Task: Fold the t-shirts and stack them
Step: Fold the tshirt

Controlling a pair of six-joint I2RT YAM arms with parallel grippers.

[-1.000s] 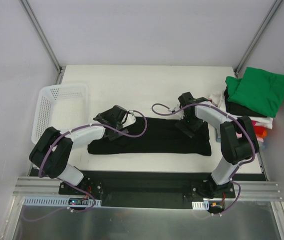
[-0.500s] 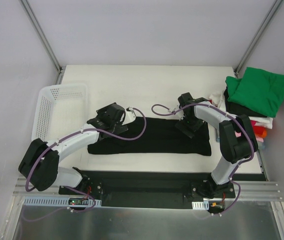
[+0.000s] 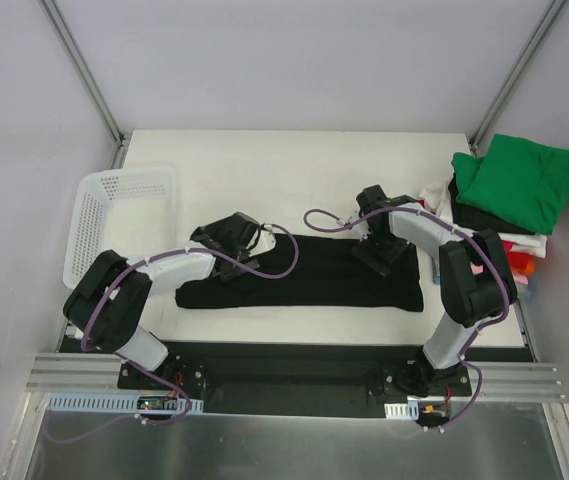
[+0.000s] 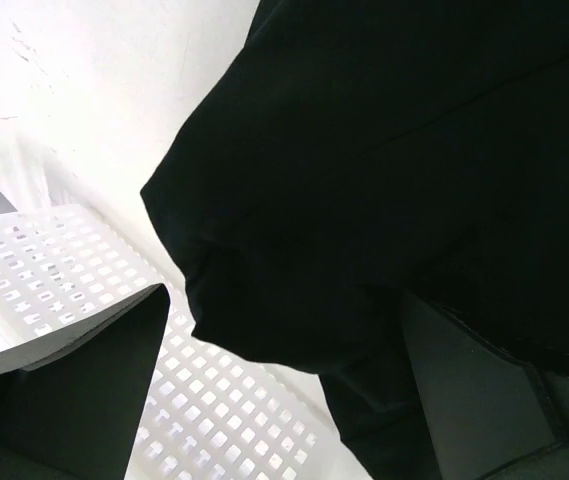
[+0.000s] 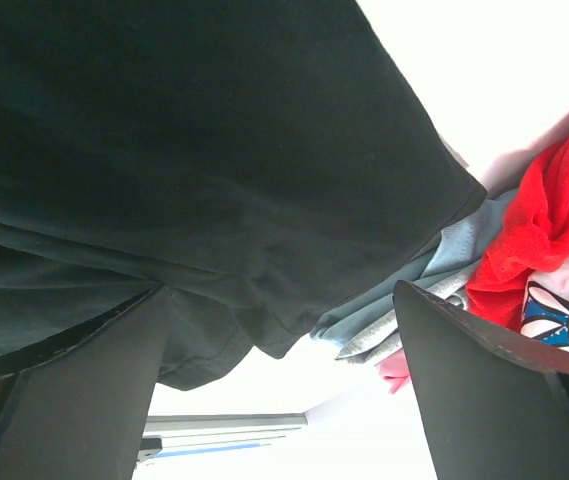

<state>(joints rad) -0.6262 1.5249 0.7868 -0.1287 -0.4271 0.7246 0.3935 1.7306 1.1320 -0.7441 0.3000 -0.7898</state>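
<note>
Black t-shirt [image 3: 304,272] is flat on the counter [image 3: 294,170], near the front edge, between the two arms. It is folded into a long narrow band running left to right. Fold lines show along its length, and no chest print is in view. Left end is rounded and bunched in the left wrist view. In the right wrist view the right end is a squarer corner with layered edges.

Left hand [image 3: 242,238] is over the shirt's left end, jaws spread wide, nothing pinched. Right hand [image 3: 376,252] is over the right end, also spread wide and not gripping. Can't tell from the frames whether either set of fingertips touches the cloth.

Stack of folded t-shirts [image 3: 509,195] sits at the counter's right edge, just beside the black shirt's right end. Green is on top, then black and white, with red, pink and orange showing lower down. Right wrist view also shows light blue-grey cloth under the shirt corner.

White mesh basket [image 3: 124,215] is at the far left, near the shirt's left end but apart from it.
</note>
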